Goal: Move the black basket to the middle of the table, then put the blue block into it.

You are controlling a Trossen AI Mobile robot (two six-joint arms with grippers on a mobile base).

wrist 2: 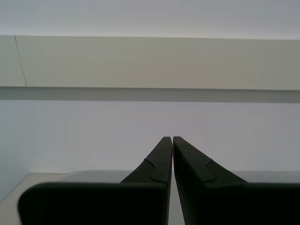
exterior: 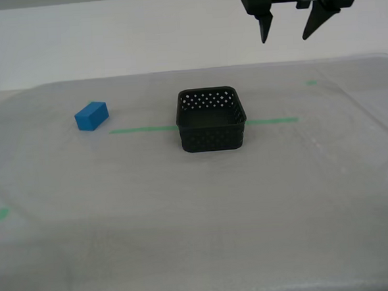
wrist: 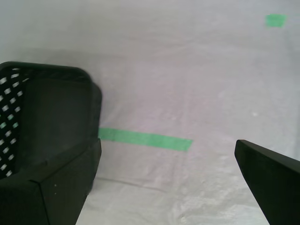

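Black basket (exterior: 211,119) sits mid-table (exterior: 199,237), astride the green tape line (exterior: 140,129); placement looks done. Blue block (exterior: 91,116) lies well apart, toward the exterior view's left, untouched. My first gripper (exterior: 292,22) hangs high above, jaws apart, empty. My second gripper (wrist 2: 172,140) is closed, facing wall; whereabouts unclear. Next: descend over block, straddle it.
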